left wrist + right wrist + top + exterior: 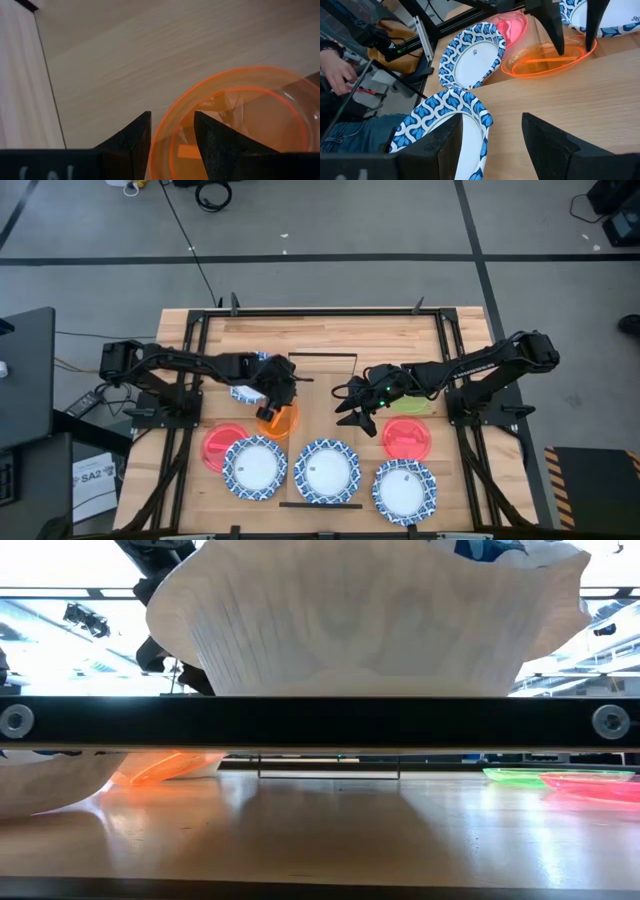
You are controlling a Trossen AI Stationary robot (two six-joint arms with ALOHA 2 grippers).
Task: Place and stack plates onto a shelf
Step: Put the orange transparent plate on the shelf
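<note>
Left gripper (274, 402) straddles the rim of the orange plate (278, 421) with fingers narrowly parted, evidently for pickup left of table centre, while right gripper (356, 415) waits half open near the green plate (408, 404).

Three blue-rimmed white plates (326, 471) in row along near table edge; fourth (247, 388) behind orange plate (279, 421) (translucent). Red-pink plates (222, 446) left, (407, 437) right; yellow-green plate (410, 405) beside latter.
</note>
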